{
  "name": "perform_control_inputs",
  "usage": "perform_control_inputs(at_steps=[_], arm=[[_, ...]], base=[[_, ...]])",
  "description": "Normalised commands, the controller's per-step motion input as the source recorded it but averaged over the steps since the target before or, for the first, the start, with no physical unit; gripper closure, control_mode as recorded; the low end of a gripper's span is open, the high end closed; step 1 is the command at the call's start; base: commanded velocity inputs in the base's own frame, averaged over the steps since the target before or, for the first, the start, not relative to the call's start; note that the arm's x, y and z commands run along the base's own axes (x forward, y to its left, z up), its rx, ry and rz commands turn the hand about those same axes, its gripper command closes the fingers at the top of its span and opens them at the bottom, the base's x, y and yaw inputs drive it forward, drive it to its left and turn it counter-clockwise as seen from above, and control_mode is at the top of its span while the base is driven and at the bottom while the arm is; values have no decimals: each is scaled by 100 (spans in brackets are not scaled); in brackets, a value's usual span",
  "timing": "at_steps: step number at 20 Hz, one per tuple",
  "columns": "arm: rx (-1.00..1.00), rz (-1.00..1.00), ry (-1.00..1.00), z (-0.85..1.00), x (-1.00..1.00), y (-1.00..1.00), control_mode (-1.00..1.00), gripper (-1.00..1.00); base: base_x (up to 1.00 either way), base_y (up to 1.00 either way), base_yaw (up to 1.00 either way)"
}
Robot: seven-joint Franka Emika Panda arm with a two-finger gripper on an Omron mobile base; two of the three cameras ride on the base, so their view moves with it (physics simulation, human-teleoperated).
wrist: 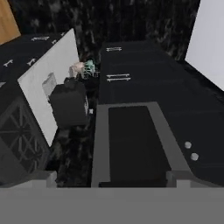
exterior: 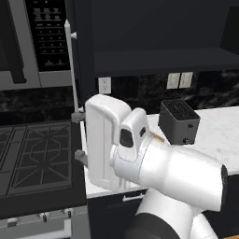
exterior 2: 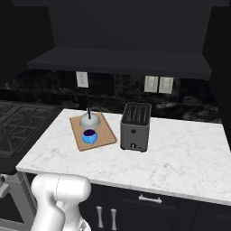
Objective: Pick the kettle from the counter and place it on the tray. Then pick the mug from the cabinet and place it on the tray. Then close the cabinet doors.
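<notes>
Gripper's opening: cannot tell. Tray [exterior 2: 104,134] left of toaster [exterior 2: 135,127] holds kettle [exterior 2: 90,119] and mug [exterior 2: 90,136], just beside each other.

left base view: looked forward and down from behind the arm's left, close over its white links, stovetop [exterior: 37,158] at left | right base view: same counter [exterior 2: 180,153] from the right, set farther back | shared: toaster [exterior: 179,122] [exterior 2: 135,126], counter | hand view: rolled sideways, distant dark appliance
</notes>
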Motion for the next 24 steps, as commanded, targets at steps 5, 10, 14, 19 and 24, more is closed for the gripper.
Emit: perform_control_inputs(at_steps=[5, 10, 14, 19, 24], arm=[[-1, 0, -21, 14, 28, 61, -100, -100], [-2, -1, -9, 2, 58, 33, -100, -100], [-8, -11, 3, 0, 50, -16, -100, -100], [-5, -12, 9, 0, 43, -34, -100, -100], [-1, -13, 8, 0, 44, -40, -100, -100]], base=[[0, 0, 0], [0, 0, 0], [0, 0, 0], [0, 0, 0], [0, 0, 0]])
